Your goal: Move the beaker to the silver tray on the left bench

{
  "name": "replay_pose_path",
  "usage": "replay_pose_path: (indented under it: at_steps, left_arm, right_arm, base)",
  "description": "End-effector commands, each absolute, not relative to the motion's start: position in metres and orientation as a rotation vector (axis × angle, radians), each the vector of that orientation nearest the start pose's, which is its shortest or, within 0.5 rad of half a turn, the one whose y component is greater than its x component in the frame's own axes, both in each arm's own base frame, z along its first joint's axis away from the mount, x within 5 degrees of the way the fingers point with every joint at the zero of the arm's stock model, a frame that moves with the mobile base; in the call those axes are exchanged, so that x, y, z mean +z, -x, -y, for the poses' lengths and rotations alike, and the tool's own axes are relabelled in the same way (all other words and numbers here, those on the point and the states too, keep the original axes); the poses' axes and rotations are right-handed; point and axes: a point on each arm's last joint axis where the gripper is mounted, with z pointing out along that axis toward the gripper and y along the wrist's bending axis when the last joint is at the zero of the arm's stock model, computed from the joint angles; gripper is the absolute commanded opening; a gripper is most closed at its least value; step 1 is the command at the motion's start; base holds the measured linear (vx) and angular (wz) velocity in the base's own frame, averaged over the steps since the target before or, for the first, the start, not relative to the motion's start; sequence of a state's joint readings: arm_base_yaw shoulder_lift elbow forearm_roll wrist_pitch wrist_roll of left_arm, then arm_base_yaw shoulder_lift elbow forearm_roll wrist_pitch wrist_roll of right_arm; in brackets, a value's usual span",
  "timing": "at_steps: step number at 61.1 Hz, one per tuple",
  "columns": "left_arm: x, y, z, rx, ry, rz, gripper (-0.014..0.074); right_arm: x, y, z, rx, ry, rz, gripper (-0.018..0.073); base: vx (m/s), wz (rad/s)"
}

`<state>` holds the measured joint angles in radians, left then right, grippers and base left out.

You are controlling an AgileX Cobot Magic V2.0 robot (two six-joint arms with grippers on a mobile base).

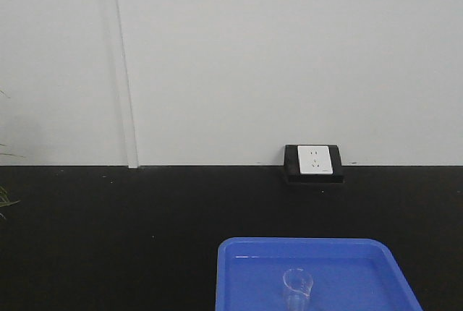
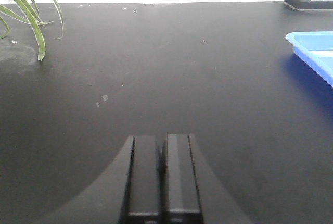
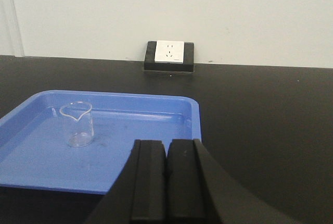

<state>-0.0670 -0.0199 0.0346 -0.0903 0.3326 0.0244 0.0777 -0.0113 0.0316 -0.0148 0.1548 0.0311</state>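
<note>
**On the blue tray (image 3: 195, 114), ahead and left of our right arm, stood the beaker (image 3: 78, 125)**

Ahead of our right jaws and off to their left, the beaker stood upright on the floor of the blue tray. Its long axis was vertical and its pouring lip was turned toward the right wrist camera. It sat well inside the tray's walls, somewhat left of the middle, and nothing touched it.

Our right arm was plainly the nearer one. From the left wrist we saw only a corner of the tray at the right edge, across bare black desk (image 2: 182, 78). Some plant leaves (image 2: 31, 5) showed at the far left, and no beaker at all.

Both pairs of jaws were pressed together and held nothing. The left jaws pointed out over bare desk, and the right jaws pointed at the tray's near rim.

We judged that the right jaws would have to spread wide enough to straddle the glass. They would then need to reach forward and left over that rim.

The silver tray showed in none of our views, so we could not say which way the carry would run. A wall socket (image 3: 169, 52) sat at the back of the desk, beyond the tray.
</note>
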Motion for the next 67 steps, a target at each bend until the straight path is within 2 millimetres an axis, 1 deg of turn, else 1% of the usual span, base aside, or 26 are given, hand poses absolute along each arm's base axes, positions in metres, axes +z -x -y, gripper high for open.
replay_pose_path:
  at_steps: [1, 58, 67]
  left_arm:
    - [0.1743, -0.0548, 0.0057, -0.118, -0.015, -1.760, 0.0001]
    - [0.1743, -0.0548, 0.0057, -0.118, -0.015, -1.760, 0.0001]
    - [0.1743, -0.0548, 0.0057, -0.118, -0.015, -1.760, 0.0001]
  right_arm:
    - [0.1964, -0.0560, -0.0042, 0.063, 0.057, -1.559, -0.0011]
    - [0.1967, -0.0560, -0.0042, 0.064, 0.056, -1.556, -0.0011]
    - [0.2015, -0.0558, -0.0043, 0.066, 0.054, -1.504, -0.0011]
  base:
    - [0.00, 0.00]
    - [0.00, 0.00]
    - [0.00, 0.00]
